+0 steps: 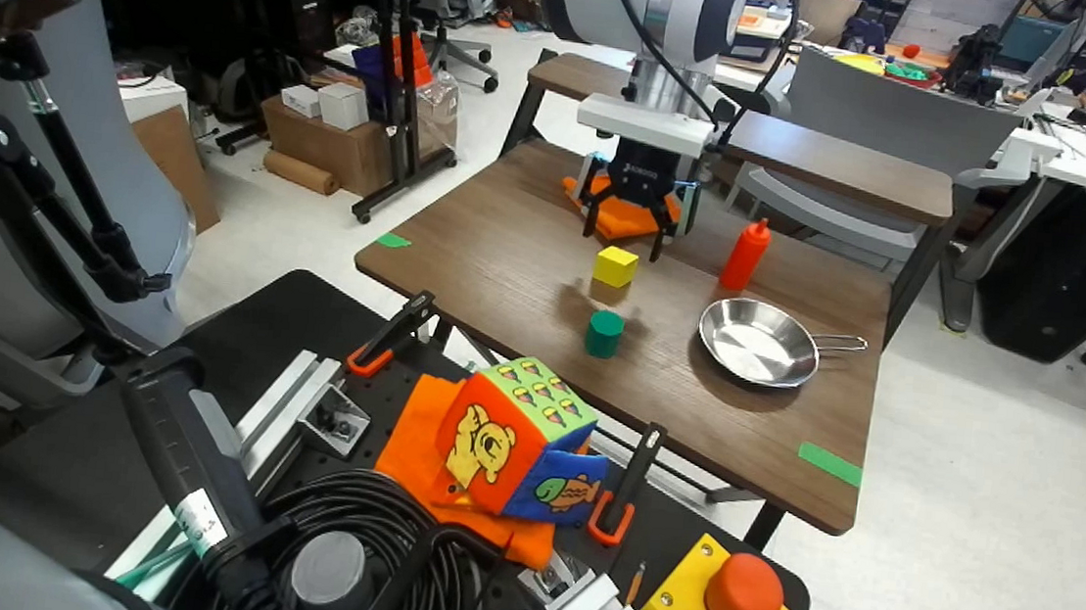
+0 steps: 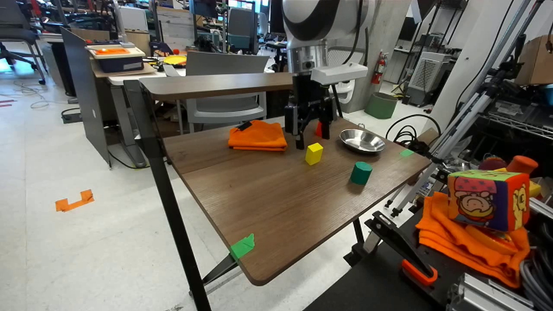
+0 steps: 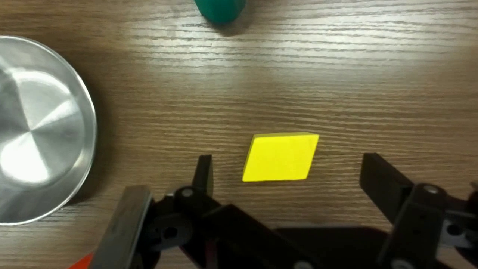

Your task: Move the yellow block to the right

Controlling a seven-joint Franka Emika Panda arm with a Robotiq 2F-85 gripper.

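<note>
Both exterior views: 1 tabletop [image 2: 276, 203], 1 orange cloth [image 2: 258, 137], 1 pan [image 1: 758, 342], 1 red bottle [image 1: 746, 254], 2 fingers [image 3: 384, 186] (spread wide, released), 1 green cylinder [image 1: 603, 335], 1 yellow block [image 1: 615, 267]. Block is mid-tabletop, well in from edges, bare wood broadest away from pan. Wrist view: block shows between the fingers, gap each side.

Plain yellow block [image 1: 615, 267], green cylinder [image 1: 604, 335], black pincer [image 1: 623, 240], brown wood-grained table [image 1: 500, 232], multicoloured picture-printed cube [image 1: 523, 441]

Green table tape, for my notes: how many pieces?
2: in an exterior view, one piece by the left corner, another piece by the nearest; more may be hidden.
</note>
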